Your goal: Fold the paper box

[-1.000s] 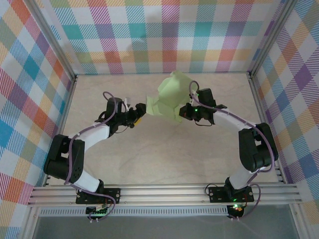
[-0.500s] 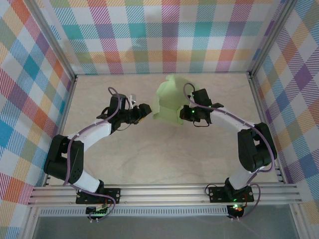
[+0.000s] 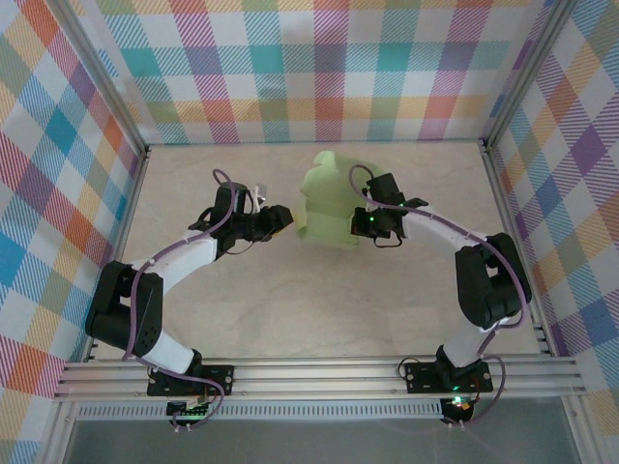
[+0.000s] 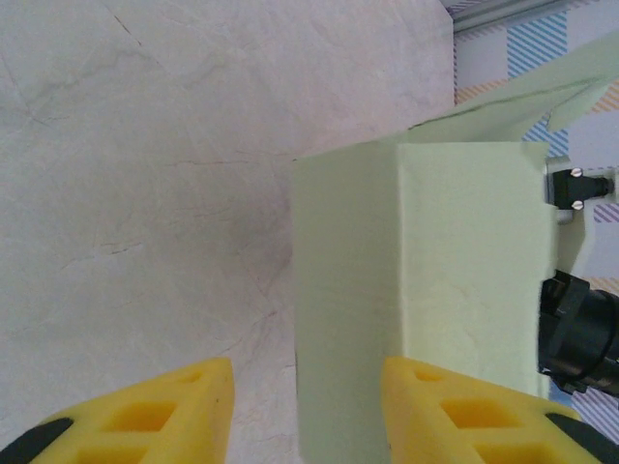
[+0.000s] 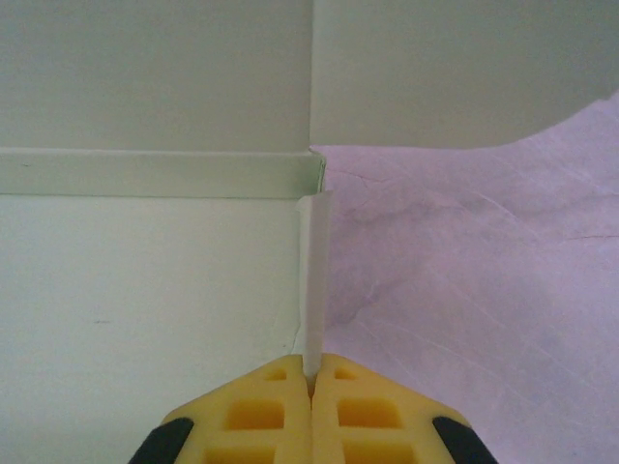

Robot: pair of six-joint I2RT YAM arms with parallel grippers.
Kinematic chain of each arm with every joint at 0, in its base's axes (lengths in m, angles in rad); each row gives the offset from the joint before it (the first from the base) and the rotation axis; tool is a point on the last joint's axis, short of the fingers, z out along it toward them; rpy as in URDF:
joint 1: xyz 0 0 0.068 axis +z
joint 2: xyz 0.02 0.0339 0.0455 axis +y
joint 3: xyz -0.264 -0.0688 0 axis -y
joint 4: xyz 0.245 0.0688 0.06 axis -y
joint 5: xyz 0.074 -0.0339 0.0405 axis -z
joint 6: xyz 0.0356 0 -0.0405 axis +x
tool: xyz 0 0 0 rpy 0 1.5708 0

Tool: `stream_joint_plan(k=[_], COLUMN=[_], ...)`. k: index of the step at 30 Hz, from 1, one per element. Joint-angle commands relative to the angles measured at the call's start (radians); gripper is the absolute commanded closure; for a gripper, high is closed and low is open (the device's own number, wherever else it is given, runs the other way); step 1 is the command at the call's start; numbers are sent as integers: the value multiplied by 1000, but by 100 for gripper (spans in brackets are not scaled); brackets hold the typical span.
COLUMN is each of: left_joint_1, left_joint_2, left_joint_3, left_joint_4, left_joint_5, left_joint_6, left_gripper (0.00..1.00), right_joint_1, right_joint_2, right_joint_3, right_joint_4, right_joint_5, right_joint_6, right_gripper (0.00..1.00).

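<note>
Left gripper (image 4: 305,367) maybe astride box (image 4: 464,251) edge

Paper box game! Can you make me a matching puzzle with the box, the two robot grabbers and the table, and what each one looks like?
Column one:
1. paper box
2. left gripper
3. right gripper
4. table

Column two:
A. pinched shut on a thin edge of card
B. pale green, partly folded up
C. beige with marble-like lines
D. yellow fingers standing apart

Pairs: 1-B, 2-D, 3-A, 4-C
</note>
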Motion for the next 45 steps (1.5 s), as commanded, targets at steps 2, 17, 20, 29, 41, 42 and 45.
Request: stream_joint_plan(k=[2,17,20,29,41,42,45], left_joint_1=[-19,-97,-107,-115,-136,-139,-142], left_joint_2=[23,136,171,237,308,315,332], left_joint_3=[33,97,117,166,188,188,190], left_joint_4=[28,19,5,-110,-178,-180,-185], left_joint_5=[47,58,61,28,-8,-12,-15], left_joint_6=[-18,-44,-55,-26,8,8,12], left_gripper=[56,65,65,66,68,69,70], right_joint_1=[7,29,31,62,73,73,74], right_joint_2=[13,32,40,42,35,35,30], right_joint_3=[20,33,33,60,64,64,62], right_joint_4=[-2,-35,-41,-96,-97,-96,-93], right_joint_5=[-15,36,49,155,178,178,173], right_joint_6=[-7,-34,-38,-75,-77,-76,-72], right_gripper=[100,100,100,100,100,100,100])
